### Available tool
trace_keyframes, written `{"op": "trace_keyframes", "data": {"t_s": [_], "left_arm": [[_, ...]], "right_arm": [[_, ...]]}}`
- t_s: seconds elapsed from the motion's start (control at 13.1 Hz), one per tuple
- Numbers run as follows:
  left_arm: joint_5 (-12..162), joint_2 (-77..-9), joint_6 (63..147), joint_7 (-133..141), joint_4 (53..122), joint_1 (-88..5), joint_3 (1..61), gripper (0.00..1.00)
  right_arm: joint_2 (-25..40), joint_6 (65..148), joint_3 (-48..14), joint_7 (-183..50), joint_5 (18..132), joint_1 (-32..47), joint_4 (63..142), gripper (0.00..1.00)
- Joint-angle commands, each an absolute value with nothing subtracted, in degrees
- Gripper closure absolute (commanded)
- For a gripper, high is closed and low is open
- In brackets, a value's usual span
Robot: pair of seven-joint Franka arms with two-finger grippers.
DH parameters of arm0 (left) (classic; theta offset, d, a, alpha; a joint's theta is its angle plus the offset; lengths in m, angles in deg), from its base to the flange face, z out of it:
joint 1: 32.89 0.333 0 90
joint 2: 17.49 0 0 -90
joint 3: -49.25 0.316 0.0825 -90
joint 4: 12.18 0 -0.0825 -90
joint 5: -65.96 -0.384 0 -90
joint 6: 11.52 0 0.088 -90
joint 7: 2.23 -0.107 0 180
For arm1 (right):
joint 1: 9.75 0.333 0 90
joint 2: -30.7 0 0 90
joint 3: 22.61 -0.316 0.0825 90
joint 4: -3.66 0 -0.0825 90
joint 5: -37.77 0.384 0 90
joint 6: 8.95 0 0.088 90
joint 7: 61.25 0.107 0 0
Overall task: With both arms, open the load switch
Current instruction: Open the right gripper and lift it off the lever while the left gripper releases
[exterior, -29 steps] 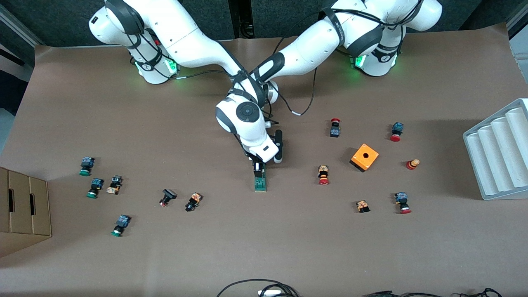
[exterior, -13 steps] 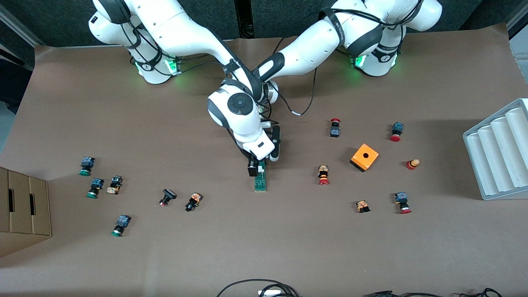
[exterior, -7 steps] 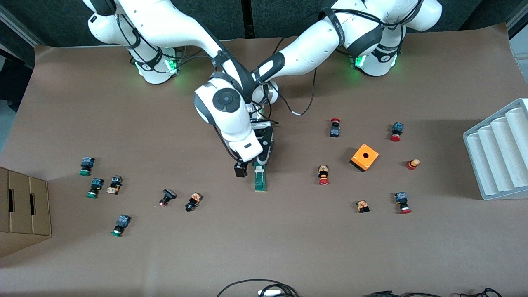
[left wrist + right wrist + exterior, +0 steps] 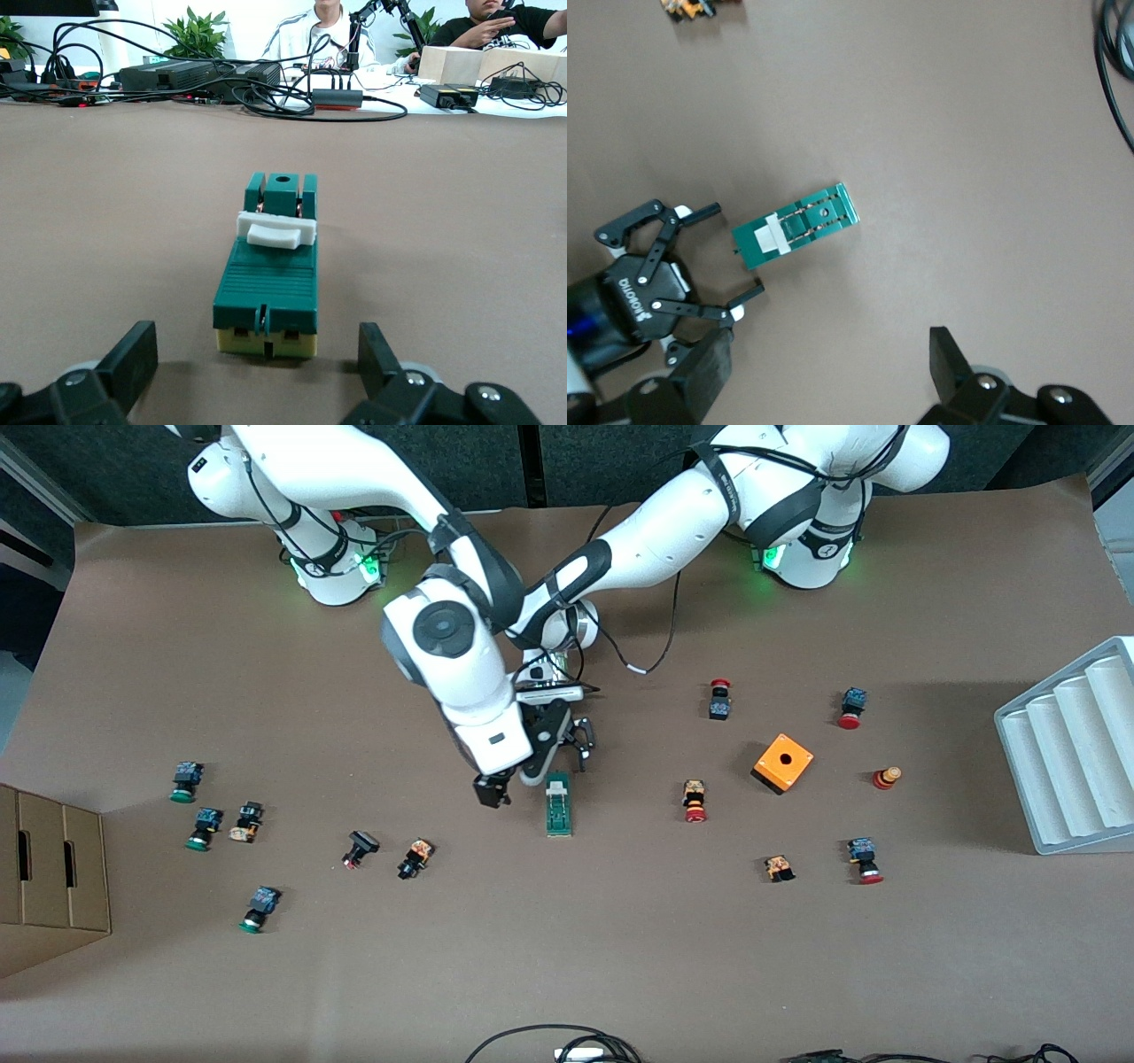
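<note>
I see the brown table fill the front view, with both arms reaching from the top edge into its middle. The load switch lies flat there, just below centre, untouched. The left gripper sits low just above it in the frame, fingers spread wide around nothing — released, with the switch's end just off its tips in the left wrist view. The right gripper hangs up in the air beside the switch, also spread and empty. The white slider sits partway along the green body; I judge the pull done, retreat left. Small buttons scatter both sides, an orange cube at centre right — cables and seated people fill the room's edge.
</note>
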State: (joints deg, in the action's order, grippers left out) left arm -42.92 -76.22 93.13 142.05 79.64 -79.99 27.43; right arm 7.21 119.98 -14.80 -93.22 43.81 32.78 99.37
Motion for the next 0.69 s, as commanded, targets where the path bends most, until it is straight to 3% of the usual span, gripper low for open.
{"op": "trace_keyframes", "data": {"t_s": [0.0,0.61], "left_arm": [[-40.92,-76.12,92.27,142.26,79.14,-80.61,27.46,0.0],[-22.84,-69.71,92.8,121.91,77.47,-80.52,25.08,0.0]], "right_arm": [[9.34,115.25,-15.32,-92.45,47.87,29.46,98.32,0.0],[12.68,109.53,-15.32,-90.26,56.41,21.28,98.05,0.0]]}}
